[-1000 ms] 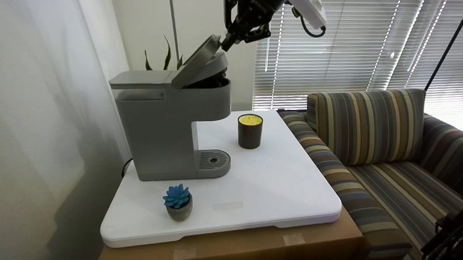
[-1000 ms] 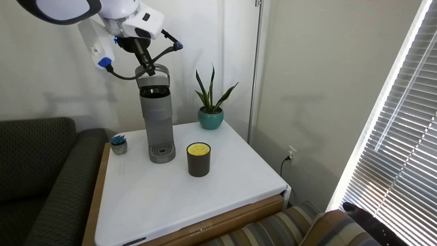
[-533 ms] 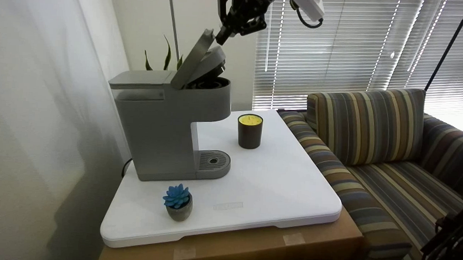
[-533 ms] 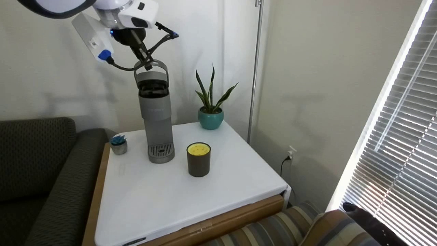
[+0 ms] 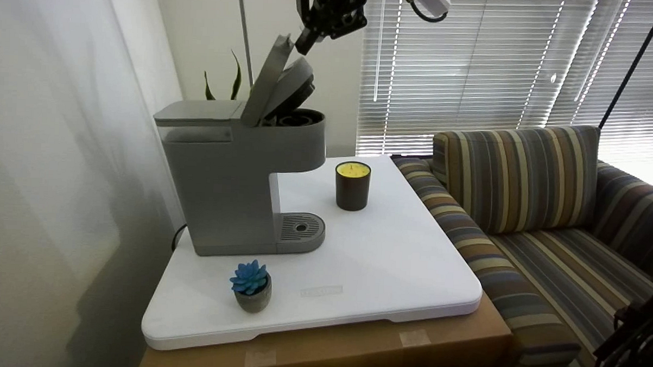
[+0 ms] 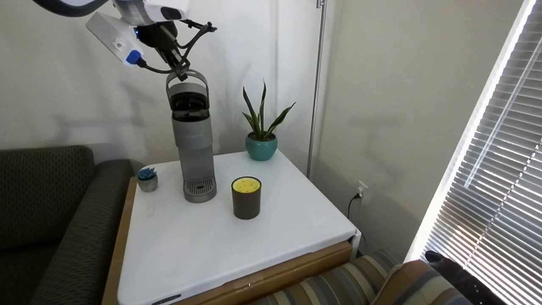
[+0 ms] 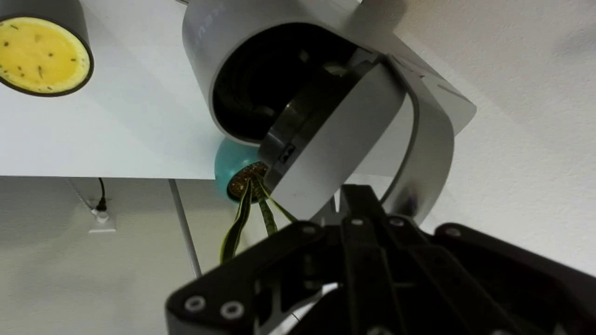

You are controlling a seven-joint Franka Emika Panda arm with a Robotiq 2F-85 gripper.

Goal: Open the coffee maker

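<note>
The lid (image 5: 267, 83) has tipped further up and back, and the pincer (image 5: 303, 47) has risen alongside it, its tips pressed together with nothing between them. The handle (image 7: 431, 153) stands just beside the pincer; contact I cannot make out. Below the pincer, the coffee maker (image 5: 234, 185) sits on the white surface (image 5: 378, 250), its chamber (image 7: 274, 74) exposed, so I judge the opening nearly done.

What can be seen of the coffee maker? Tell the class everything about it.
The coffee maker is boxy and matte grey, apparently plastic, with faint front lettering, an overhanging head and a rounded, slotted base. It stands upright on the white table. Its lid is tilted up, exposing a dark opening, with a looped handle arching above. The gripper is close to the handle; whether they touch is unclear.
</note>
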